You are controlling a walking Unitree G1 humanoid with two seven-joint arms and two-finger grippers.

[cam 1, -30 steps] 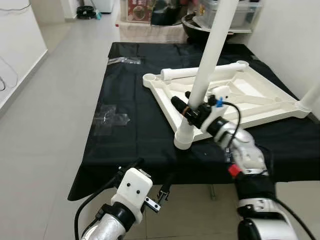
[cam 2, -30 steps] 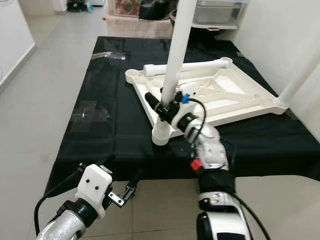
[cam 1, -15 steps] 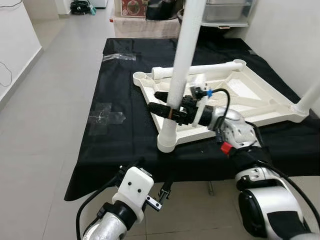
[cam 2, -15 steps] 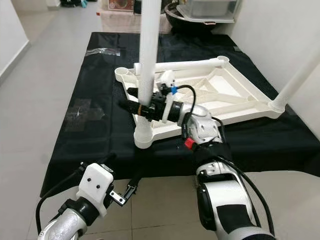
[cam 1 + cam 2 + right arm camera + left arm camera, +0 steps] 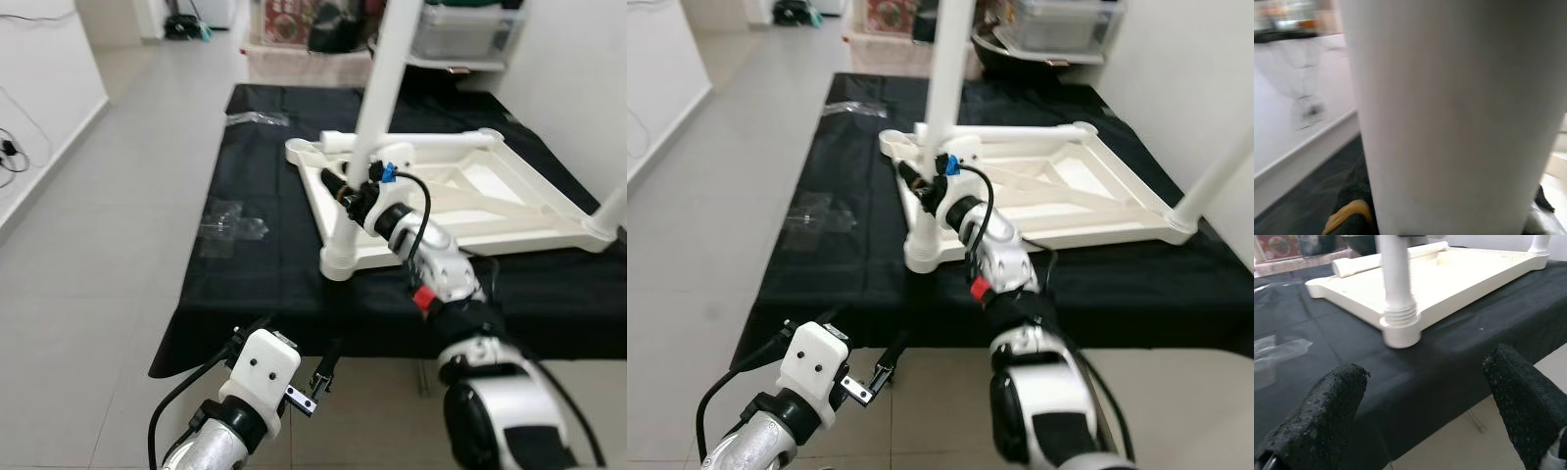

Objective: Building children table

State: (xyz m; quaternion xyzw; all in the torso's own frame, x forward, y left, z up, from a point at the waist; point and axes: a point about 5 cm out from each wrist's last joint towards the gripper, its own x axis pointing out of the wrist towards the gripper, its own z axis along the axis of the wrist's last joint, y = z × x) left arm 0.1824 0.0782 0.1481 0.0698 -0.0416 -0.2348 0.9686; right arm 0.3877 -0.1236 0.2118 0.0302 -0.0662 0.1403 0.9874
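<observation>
An upright white plastic table leg (image 5: 377, 88) is clamped by the right pincer (image 5: 355, 196); the left pincer (image 5: 1420, 401) is held apart at the near edge of the black-clothed worktop (image 5: 265, 274).

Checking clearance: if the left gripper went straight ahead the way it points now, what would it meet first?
Probably the upright white table leg, which stands in the corner socket of the white tabletop, though depth is unclear.

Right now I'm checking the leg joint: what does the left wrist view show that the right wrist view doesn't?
Left wrist view: the leg's threaded base seated in the corner socket of the upturned tabletop, the black cloth, and the left gripper, fingers apart. Right wrist view: the shaft close up, with dark finger padding of the right gripper beside it. Both show the white leg.
</observation>
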